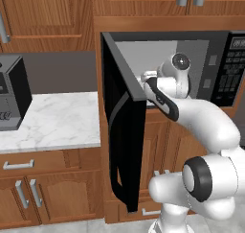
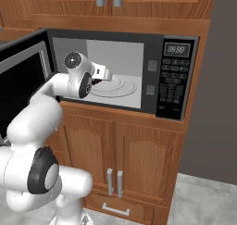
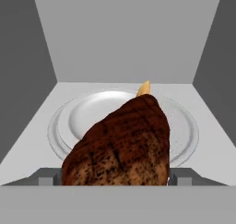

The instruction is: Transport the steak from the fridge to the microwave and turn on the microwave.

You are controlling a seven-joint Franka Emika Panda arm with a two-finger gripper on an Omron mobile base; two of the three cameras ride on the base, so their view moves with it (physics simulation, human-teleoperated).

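Steak (image 3: 122, 144) clamped in pincer (image 3: 115, 177), over microwave (image 2: 125, 71) turntable plate (image 3: 87, 112), wooden cabinets (image 2: 134, 159) around.

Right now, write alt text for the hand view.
A brown seared steak sits between the end effector fingertips, over the round pale glass turntable plate inside the light grey microwave cavity.
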